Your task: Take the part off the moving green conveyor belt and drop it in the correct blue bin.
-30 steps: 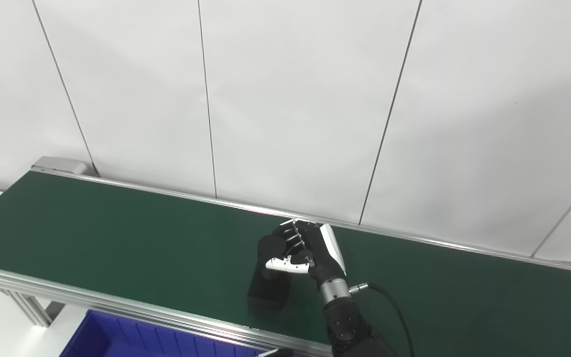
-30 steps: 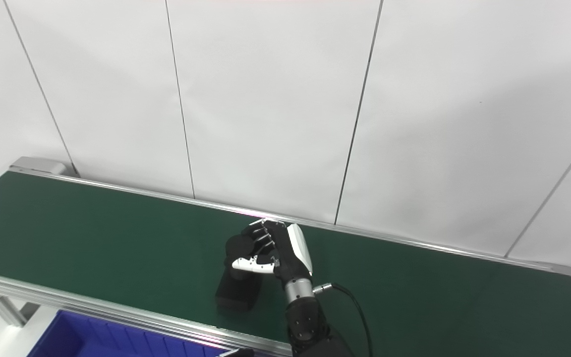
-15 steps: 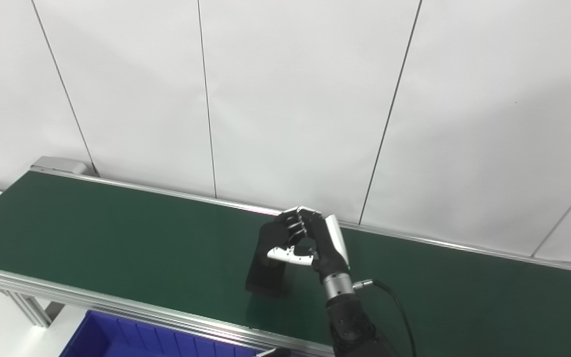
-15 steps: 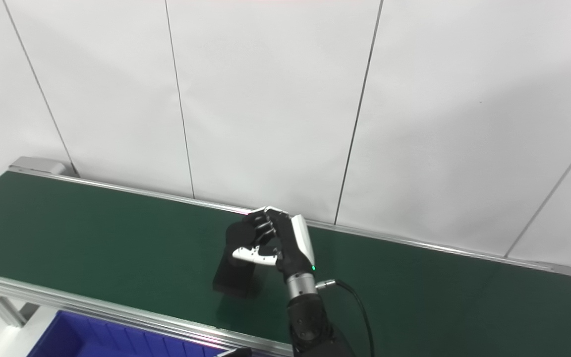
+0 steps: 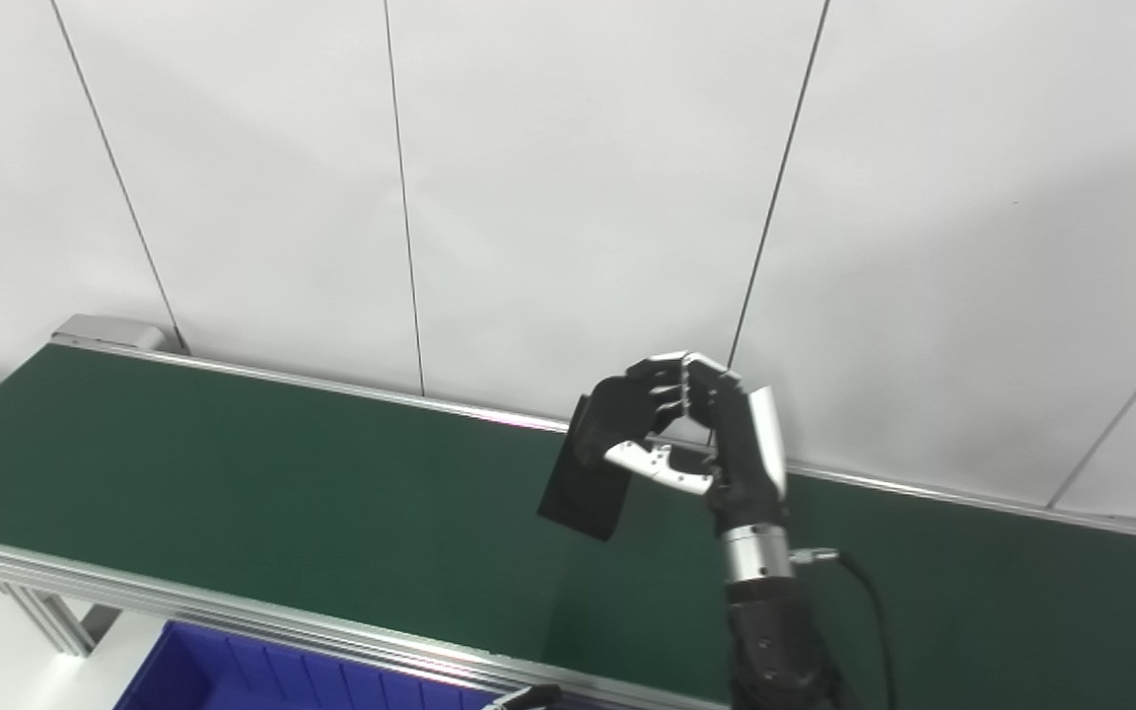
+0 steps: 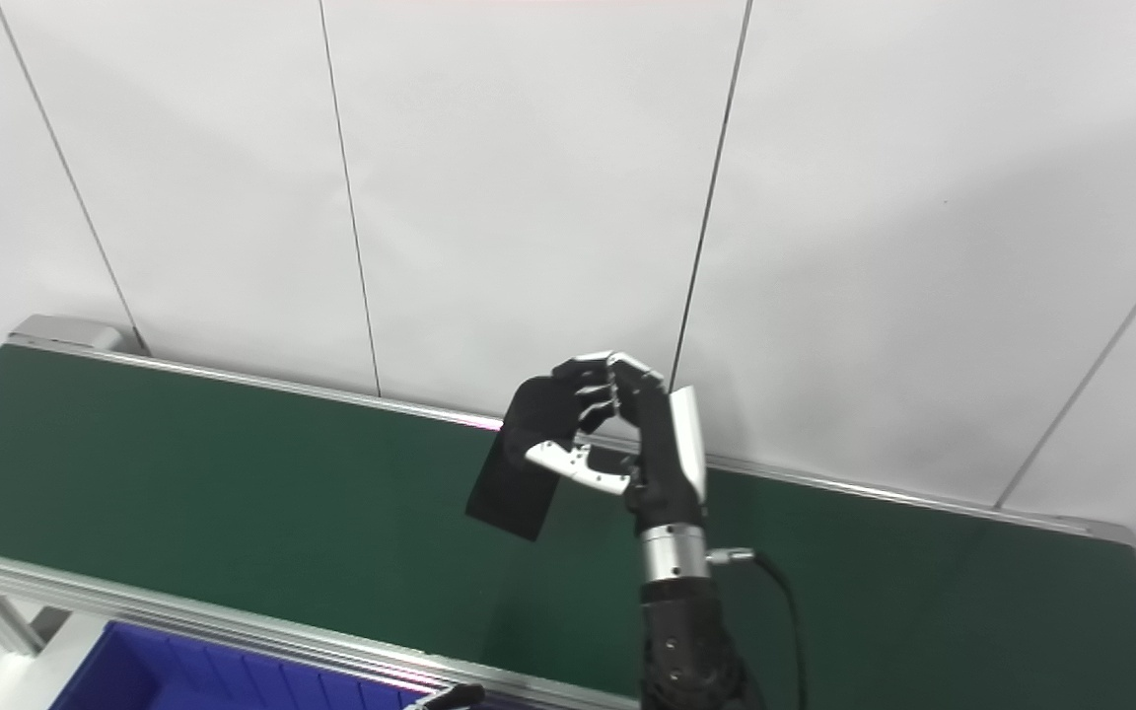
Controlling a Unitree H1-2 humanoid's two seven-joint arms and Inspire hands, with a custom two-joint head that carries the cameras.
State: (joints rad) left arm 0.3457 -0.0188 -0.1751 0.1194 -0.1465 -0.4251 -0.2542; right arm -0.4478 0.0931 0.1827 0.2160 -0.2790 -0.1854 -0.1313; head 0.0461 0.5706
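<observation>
In the left eye view, the right hand (image 5: 696,434) is raised above the green conveyor belt (image 5: 233,473), its fingers and thumb closed around the upper end of a black block-shaped part (image 5: 588,473). The part hangs tilted, clear of the belt surface. A blue bin (image 5: 262,675) sits below the belt's near rail, and only a sliver of the left hand (image 5: 526,698) shows at the bottom edge, so its state cannot be told.

In the right eye view, the same part (image 6: 514,473) is gripped by the right hand (image 6: 627,434) in front of the white wall panels (image 6: 529,197).
</observation>
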